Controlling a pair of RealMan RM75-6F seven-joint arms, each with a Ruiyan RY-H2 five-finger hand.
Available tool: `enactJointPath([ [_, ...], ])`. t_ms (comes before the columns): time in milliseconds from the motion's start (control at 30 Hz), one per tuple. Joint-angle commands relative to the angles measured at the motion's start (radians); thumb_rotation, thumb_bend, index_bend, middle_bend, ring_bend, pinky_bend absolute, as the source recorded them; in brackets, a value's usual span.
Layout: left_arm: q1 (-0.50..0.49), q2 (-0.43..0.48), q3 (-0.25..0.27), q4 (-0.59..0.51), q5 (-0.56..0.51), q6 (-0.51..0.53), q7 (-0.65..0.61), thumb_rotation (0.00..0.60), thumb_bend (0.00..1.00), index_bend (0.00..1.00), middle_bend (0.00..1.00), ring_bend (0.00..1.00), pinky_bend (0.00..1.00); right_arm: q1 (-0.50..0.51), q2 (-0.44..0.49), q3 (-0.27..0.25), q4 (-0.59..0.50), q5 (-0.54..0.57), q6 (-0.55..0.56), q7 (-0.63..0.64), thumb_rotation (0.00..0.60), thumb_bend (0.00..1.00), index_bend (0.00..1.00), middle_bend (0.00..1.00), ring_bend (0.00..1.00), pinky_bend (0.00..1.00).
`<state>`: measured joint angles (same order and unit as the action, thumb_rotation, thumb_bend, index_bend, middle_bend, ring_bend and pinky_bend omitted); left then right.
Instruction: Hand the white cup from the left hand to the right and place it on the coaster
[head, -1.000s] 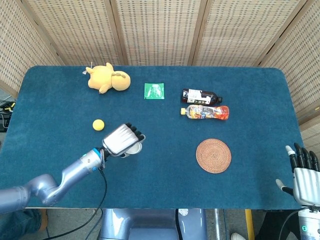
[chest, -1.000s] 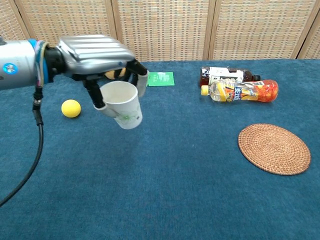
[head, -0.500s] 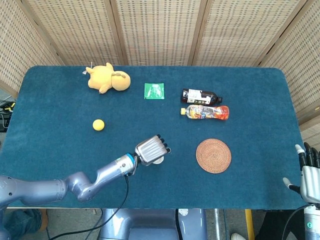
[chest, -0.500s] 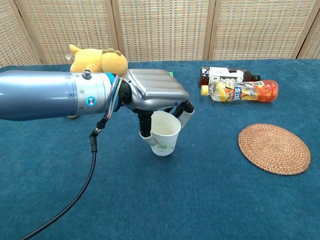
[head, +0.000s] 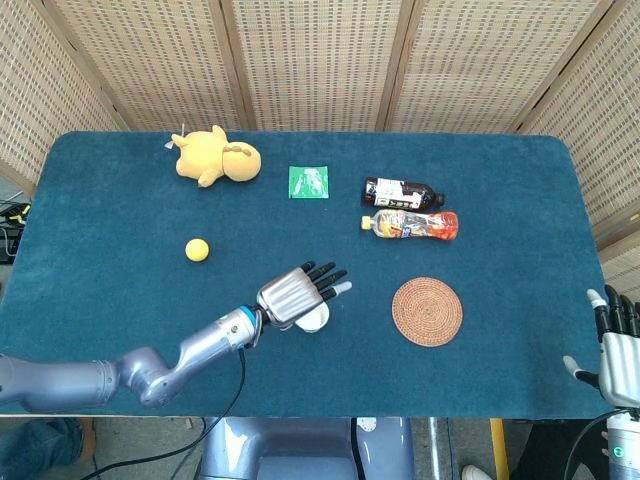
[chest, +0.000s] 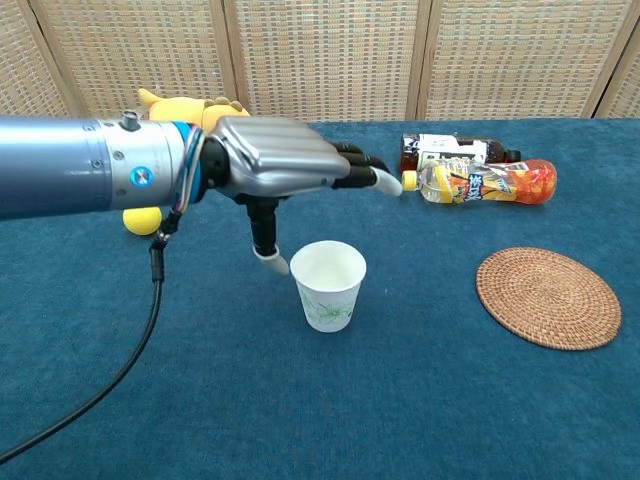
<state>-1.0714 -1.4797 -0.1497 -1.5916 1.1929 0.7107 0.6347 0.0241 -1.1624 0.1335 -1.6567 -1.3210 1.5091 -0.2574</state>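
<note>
The white cup stands upright on the blue table, partly hidden under my left hand in the head view, where much of its open top shows. My left hand hovers just above and behind it, fingers stretched out flat and apart, holding nothing. The round woven coaster lies bare to the right of the cup. My right hand sits off the table's right front corner, fingers up and apart, empty; the chest view does not show it.
A dark bottle and an orange bottle lie on their sides behind the coaster. A green packet, a yellow plush toy and a yellow ball sit on the left and back of the table.
My left hand carried the cup rightward toward the table's middle, set it down and let go. Its fingers have spread open above the cup. The right hand barely moved.
</note>
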Motion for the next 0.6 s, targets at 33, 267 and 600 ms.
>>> enactJointPath([
  [33, 0.044, 0.07, -0.014, -0.043, 0.013, 0.072, -0.053, 0.6, 0.0, 0.0, 0.0, 0.0, 0.02, -0.001, 0.001, -0.002, -0.003, -0.003, 0.002, 0.0, 0.6, 0.0, 0.08, 0.0, 0.0, 0.0],
  [267, 0.226, 0.266, 0.0, -0.108, -0.011, 0.306, -0.129, 0.6, 0.0, 0.0, 0.0, 0.0, 0.0, 0.002, 0.0, -0.011, -0.011, -0.014, -0.001, -0.004, 0.6, 0.0, 0.08, 0.0, 0.0, 0.0],
  [600, 0.594, 0.381, 0.126, -0.187, -0.014, 0.627, -0.386, 0.6, 0.0, 0.0, 0.0, 0.0, 0.0, 0.093, -0.021, -0.049, 0.02, -0.152, -0.101, 0.003, 0.6, 0.0, 0.09, 0.0, 0.0, 0.0],
])
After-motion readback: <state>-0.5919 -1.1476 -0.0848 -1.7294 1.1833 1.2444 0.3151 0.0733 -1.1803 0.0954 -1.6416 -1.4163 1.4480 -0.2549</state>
